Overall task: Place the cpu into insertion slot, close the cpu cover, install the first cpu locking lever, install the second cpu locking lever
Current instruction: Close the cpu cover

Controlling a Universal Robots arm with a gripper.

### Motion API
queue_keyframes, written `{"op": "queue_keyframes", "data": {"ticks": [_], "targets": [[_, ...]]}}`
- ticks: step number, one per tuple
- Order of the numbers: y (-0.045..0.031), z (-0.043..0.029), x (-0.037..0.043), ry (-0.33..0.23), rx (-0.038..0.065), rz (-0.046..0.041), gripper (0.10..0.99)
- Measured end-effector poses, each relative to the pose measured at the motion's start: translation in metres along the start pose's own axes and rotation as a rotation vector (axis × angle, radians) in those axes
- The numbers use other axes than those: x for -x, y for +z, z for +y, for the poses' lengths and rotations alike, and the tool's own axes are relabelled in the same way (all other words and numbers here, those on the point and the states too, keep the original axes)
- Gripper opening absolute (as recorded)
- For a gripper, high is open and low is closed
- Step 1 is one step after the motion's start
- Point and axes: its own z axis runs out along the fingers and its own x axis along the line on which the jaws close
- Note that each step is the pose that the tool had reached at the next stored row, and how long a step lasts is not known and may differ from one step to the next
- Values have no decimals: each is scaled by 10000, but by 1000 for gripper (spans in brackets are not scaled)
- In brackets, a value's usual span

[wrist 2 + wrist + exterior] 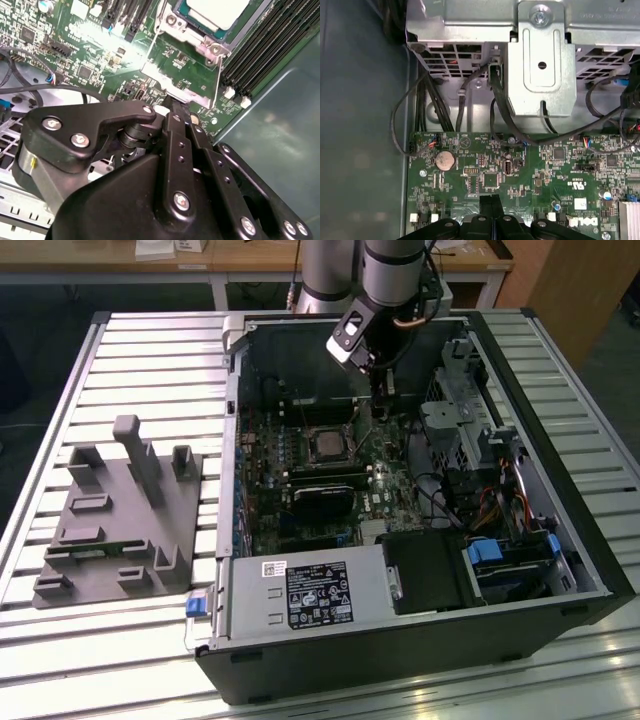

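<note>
The cpu lies in the insertion slot on the green board inside the open computer case. In the second wrist view its silvery-beige top lies uncovered, with the cpu cover standing open beside it. My gripper hangs beside the slot, toward the exterior view's right. Its black fingers are shut together with nothing between them in both wrist views. The gripper has its tips at the outer edge of the cover's silver tab, and the gripper stands low over the board. I cannot make out the locking levers.
A silver drive cage with black cables stands past the board's edge. Long black memory slots run beside the socket. The case wall encloses the board. A grey fixture sits on the slatted table at the exterior view's left.
</note>
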Motion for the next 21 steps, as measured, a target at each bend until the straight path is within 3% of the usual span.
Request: {"op": "queue_keyframes", "data": {"ticks": [12,21], "targets": [[-12,-142,0,2,6,0,106],[-28,-322,1,5,13,-1,106]]}}
